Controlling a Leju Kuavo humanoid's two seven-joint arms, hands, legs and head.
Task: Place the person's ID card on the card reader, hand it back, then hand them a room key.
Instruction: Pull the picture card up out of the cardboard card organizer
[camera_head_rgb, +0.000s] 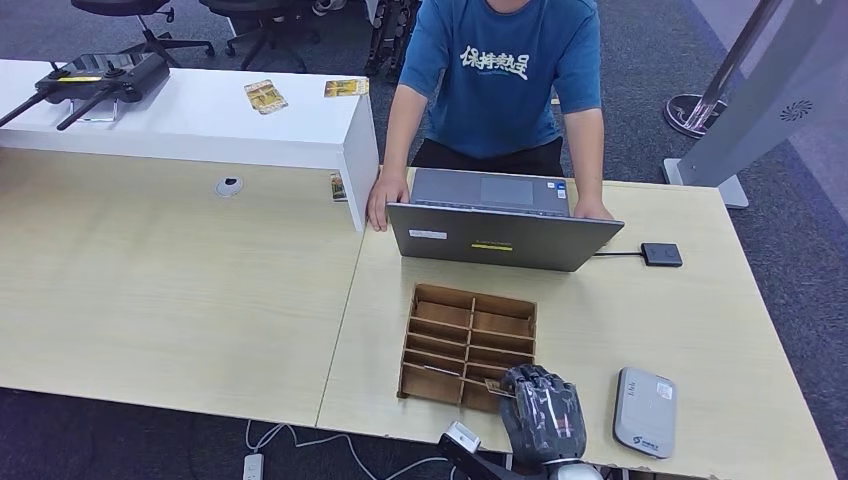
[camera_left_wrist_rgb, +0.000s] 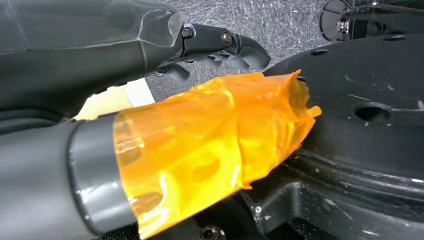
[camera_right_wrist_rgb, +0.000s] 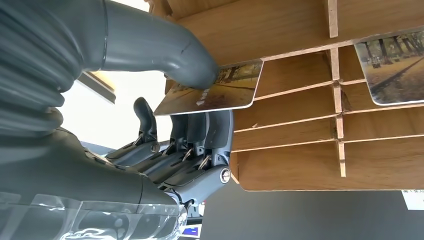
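Head view shows my right hand (camera_head_rgb: 541, 412) at the near edge of the wooden card box (camera_head_rgb: 468, 346) on the table (camera_head_rgb: 180, 290). Up close in the right wrist view, my thumb and fingers (camera_right_wrist_rgb: 192, 67) pinch a room key card (camera_right_wrist_rgb: 210, 92) with a picture on it, right at one slot of the box. Another picture card (camera_right_wrist_rgb: 395, 65) sits in a slot near it. My left hand (camera_left_wrist_rgb: 210, 47) hangs down low with its fingers curled in, holding nothing; orange tape (camera_left_wrist_rgb: 210, 145) wraps the thumb. The grey card reader (camera_head_rgb: 645, 410) lies just beside my right hand, with no card on it. I cannot see the ID card. So I think the ID part is done. What is left is to lift the key out and give it to the person (camera_head_rgb: 500, 75) behind the laptop (camera_head_rgb: 497, 230).
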